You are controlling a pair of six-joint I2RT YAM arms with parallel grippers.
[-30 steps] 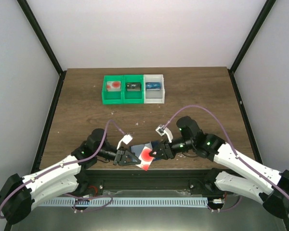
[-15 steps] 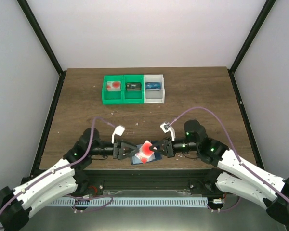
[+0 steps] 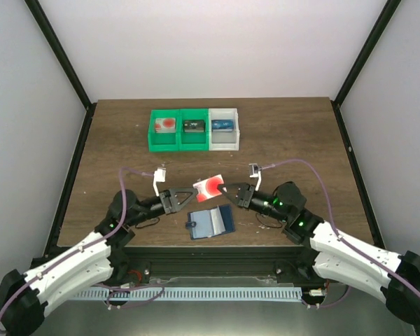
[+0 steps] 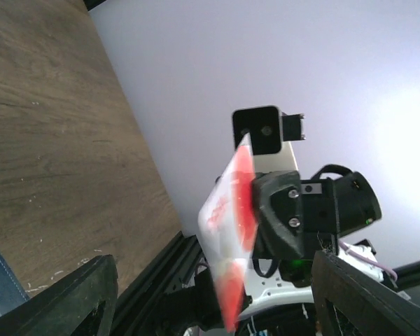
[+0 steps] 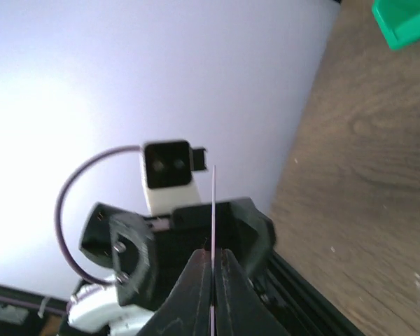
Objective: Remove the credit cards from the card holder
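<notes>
Where the wooden table (image 3: pixel 301 140) meets the back wall, a green bin (image 3: pixel 179 146) with two compartments stands touching a white bin (image 3: pixel 223 145) on its right. The left green compartment holds a pale card (image 3: pixel 166 124) with a red blotch, the right one a black item (image 3: pixel 194 126), and the white bin a blue item (image 3: pixel 223 126).

Near the front edge the card holder (image 3: pixel 211 222) lies opened flat, dark blue outside with lighter blue pockets facing up. Its long axis runs left to right with a slight tilt, and a small tab sticks out on its left side.

Just behind it, lifted off the wood, the credit card (image 3: pixel 210 187) hangs between the two arms. Its long axis runs left to right, its right end a little farther back, and the big red circle faces upward. The right gripper (image 3: pixel 228 190) pinches its right end; from the right wrist the card is a thin edge-on line clamped between the closed fingers. The left gripper (image 3: pixel 189 197) stands spread wide at the card's left end, apparently not touching it. Any print on the card is too small to read.
</notes>
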